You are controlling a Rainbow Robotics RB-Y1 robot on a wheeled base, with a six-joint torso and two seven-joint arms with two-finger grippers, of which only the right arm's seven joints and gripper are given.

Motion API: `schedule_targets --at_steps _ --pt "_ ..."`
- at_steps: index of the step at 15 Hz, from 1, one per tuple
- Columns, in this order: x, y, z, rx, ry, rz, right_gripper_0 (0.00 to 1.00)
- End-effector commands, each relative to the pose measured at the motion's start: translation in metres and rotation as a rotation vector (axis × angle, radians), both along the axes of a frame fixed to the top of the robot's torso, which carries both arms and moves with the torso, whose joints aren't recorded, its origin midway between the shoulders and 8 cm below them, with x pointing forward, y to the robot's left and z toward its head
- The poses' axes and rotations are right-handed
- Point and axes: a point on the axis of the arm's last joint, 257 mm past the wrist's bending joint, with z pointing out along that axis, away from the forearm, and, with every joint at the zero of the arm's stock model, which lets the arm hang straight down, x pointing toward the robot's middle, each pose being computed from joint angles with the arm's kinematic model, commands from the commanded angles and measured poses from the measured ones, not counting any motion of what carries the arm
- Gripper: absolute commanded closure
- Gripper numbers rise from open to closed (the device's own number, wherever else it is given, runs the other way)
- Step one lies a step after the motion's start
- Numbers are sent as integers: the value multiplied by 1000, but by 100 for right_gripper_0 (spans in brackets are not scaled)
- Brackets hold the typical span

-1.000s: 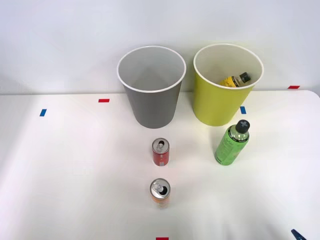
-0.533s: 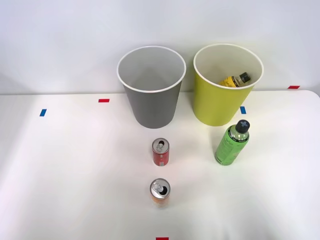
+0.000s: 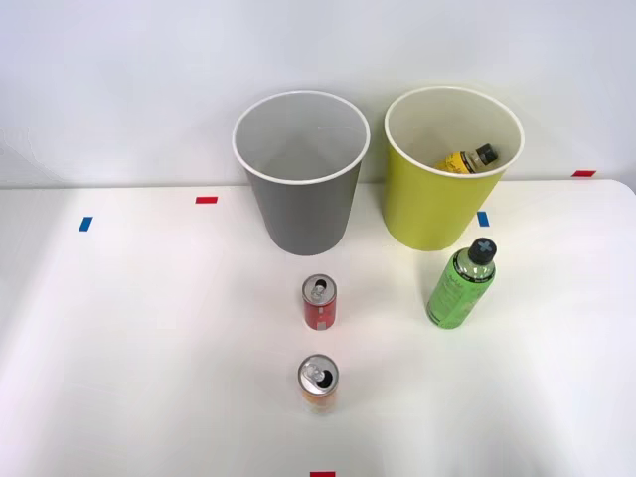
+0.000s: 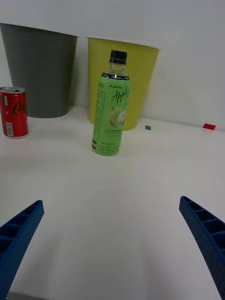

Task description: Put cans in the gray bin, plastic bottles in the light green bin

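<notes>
The gray bin (image 3: 303, 214) and the light green bin (image 3: 427, 214) stand side by side at the back of the white table. A yellow bottle (image 3: 465, 159) lies inside the light green bin. The bright green bottle (image 3: 460, 286) stands upright just in front of that bin. A red can (image 3: 319, 303) and an orange can (image 3: 318, 383) stand in line before the gray bin. In the right wrist view, my right gripper (image 4: 112, 253) is open and empty, low over the table, facing the green bottle (image 4: 110, 117) from some distance, with the red can (image 4: 14, 112), gray bin (image 4: 40, 70) and light green bin (image 4: 140, 79) beyond.
Small tape marks dot the table: red (image 3: 206, 200) and blue (image 3: 84, 224) at the left, blue (image 3: 482, 219) beside the light green bin, red (image 3: 583, 173) at the far right, red (image 3: 322, 474) at the front edge. A pale wall rises behind the bins.
A blue fingertip that showed at the front view's bottom right corner a second ago has left that view. The bottles, cans and bins have not moved.
</notes>
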Motion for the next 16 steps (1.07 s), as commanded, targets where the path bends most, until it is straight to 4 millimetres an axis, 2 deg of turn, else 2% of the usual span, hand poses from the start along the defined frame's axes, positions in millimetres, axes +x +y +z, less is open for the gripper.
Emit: schedule_targets --at_steps 1,16 --pt "0 0 0 -3 -1 0 0" --pt "0 0 0 -3 -1 0 0"
